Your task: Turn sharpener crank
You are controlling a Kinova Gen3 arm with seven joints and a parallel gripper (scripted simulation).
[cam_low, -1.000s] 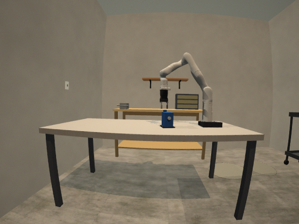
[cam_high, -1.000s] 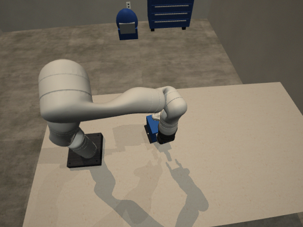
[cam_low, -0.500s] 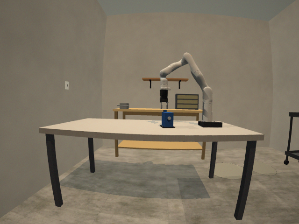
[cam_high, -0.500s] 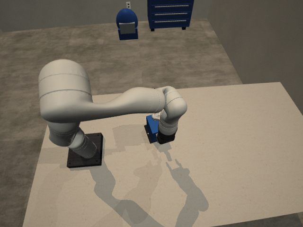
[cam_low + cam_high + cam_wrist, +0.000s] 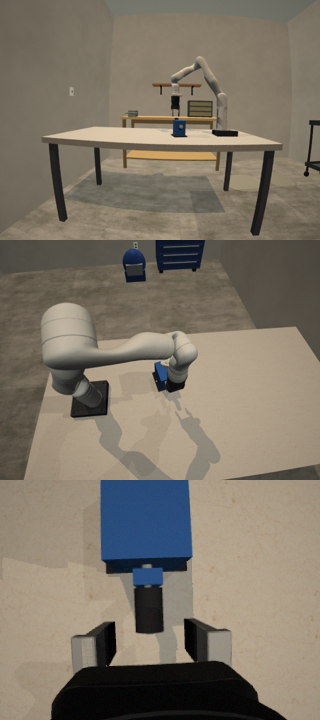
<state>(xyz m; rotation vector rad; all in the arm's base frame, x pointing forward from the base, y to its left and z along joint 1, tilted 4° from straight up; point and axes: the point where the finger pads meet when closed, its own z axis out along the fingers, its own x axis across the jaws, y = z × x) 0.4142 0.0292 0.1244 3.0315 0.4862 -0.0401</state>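
Beige table (image 5: 103, 139) carries the blue sharpener (image 5: 146, 503), with the empty pincer (image 5: 152, 643) spread above its crank (image 5: 148, 608).

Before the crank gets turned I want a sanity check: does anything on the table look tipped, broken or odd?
Nothing stands out. The blue sharpener sits upright and square on the table, its dark crank handle intact, and the open gripper hangs above it, touching nothing.
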